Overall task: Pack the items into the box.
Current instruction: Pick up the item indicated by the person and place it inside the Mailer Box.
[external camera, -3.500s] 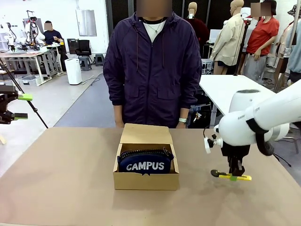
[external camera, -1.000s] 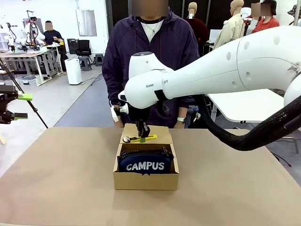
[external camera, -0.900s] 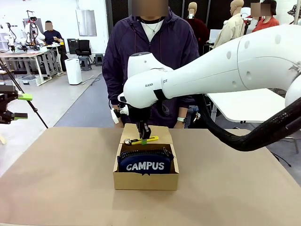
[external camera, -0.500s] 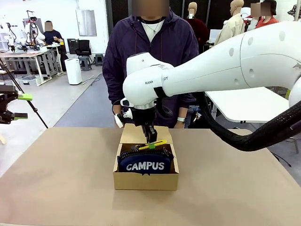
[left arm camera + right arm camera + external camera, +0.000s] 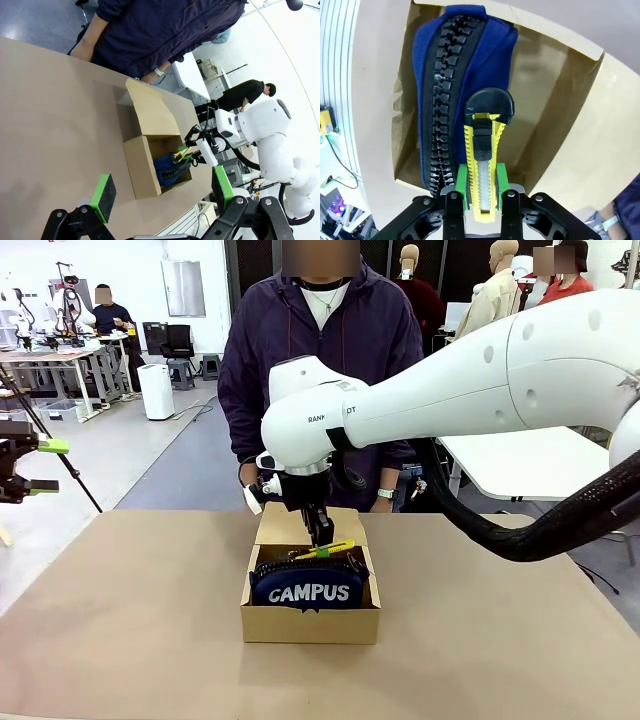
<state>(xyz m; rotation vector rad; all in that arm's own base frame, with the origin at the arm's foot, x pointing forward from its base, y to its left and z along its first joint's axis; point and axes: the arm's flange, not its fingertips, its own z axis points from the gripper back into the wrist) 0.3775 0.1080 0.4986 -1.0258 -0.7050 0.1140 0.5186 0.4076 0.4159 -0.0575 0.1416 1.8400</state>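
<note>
The pencil case [image 5: 308,590] is filling the near half of the box [image 5: 310,624], leaving a bare strip of floor behind it, beside the open lid flap [image 5: 285,524]. The right gripper [image 5: 322,539], clamping the utility knife [image 5: 330,550], is hanging over that strip, and the person [image 5: 320,370] is standing close behind the flap.

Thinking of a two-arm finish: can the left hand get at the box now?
Probably not cleanly: the right hand, shut on the utility knife, is low over the open box.
</note>
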